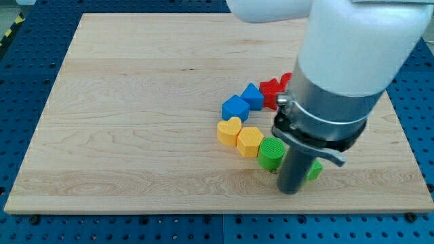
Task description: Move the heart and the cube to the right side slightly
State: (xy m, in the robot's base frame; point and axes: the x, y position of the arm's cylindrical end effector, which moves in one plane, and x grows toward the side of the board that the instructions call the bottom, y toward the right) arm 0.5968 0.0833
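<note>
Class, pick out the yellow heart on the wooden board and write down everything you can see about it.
The yellow heart is a small, thick block with a matte, plastic-looking finish, lying flat, its heart-shaped face up. It sits near the middle of the wooden board, at the left end of an arc of blocks. The yellow hexagonal block touches its right side; the blue cube sits just above, touching or nearly so. My tip is visible below the arm's body, lower right.

The counter (135,102) is showing pale wood with a fine grain, lying on a blue perforated base (27,230). Two blue blocks — a cube (235,108) and a smaller one (253,95) — are sitting beside a red star (270,91). The heart (229,131) and a hexagonal block (249,141) are showing yellow; a ribbed cylinder (272,152) — green.
</note>
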